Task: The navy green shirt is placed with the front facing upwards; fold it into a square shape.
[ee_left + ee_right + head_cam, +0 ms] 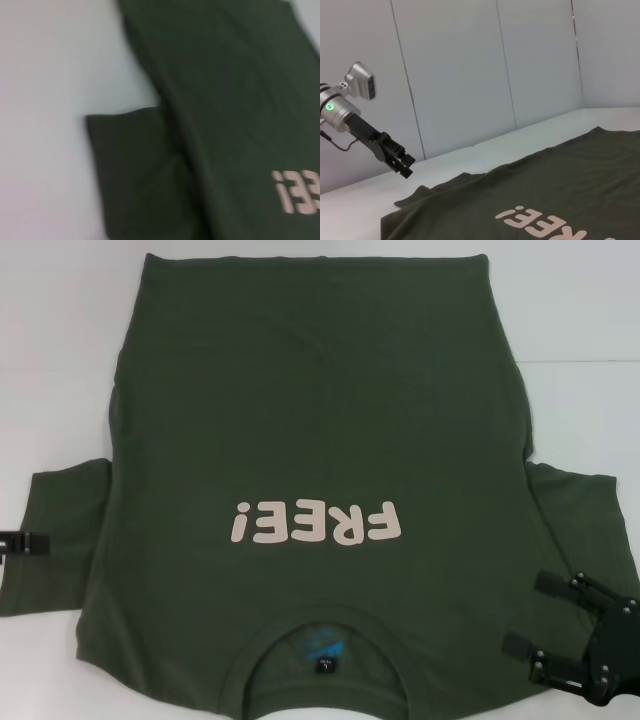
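Note:
The navy green shirt (320, 440) lies flat on the white table, front up, with its collar (322, 645) nearest me and the pale "FREE!" lettering (315, 523) showing. Both sleeves are spread out. My right gripper (520, 612) is open and empty over the right sleeve (575, 515) near the shoulder. My left gripper (22, 543) is at the outer edge of the left sleeve (60, 540); it hangs above the table in the right wrist view (402, 162). The left wrist view shows the left sleeve (135, 170) and the shirt body (230, 100).
The white table (60, 340) extends around the shirt on the left, right and far sides. Pale wall panels (470, 75) stand behind the table's far edge.

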Motion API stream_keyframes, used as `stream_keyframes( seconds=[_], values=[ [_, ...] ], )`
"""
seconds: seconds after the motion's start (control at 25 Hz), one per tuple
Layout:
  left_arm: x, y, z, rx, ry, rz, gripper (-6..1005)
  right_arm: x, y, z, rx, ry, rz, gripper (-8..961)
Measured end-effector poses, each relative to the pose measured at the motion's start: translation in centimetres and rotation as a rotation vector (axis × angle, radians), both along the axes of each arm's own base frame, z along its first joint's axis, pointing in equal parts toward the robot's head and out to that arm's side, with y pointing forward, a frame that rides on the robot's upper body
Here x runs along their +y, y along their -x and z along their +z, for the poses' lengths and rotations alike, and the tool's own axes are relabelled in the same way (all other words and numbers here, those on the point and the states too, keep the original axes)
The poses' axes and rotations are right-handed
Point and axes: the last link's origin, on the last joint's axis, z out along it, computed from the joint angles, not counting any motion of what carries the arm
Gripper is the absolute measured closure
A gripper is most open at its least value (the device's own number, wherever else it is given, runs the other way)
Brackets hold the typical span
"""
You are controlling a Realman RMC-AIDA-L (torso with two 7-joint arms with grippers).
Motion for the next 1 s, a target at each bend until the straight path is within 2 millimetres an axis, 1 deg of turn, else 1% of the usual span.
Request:
stream_keyframes(
  seconds=[0.24,0.44,0.76,1.0],
  values=[
    [1.5,0.2,0.5,0.062,-0.027,0.058,98,0.0,0.0,0.0,0.001,-0.001,-0.001,8],
    [2.4,0.7,-0.4,0.115,-0.031,0.066,100,0.0,0.0,0.0,0.003,-0.006,-0.005,8],
    [2.8,1.0,-1.6,0.156,-0.01,0.054,102,0.1,-0.1,0.0,-0.001,-0.008,-0.009,8],
    [2.9,1.4,-1.8,0.191,-0.023,0.058,104,0.3,0.0,0.0,-0.001,-0.008,-0.009,8]
  ],
)
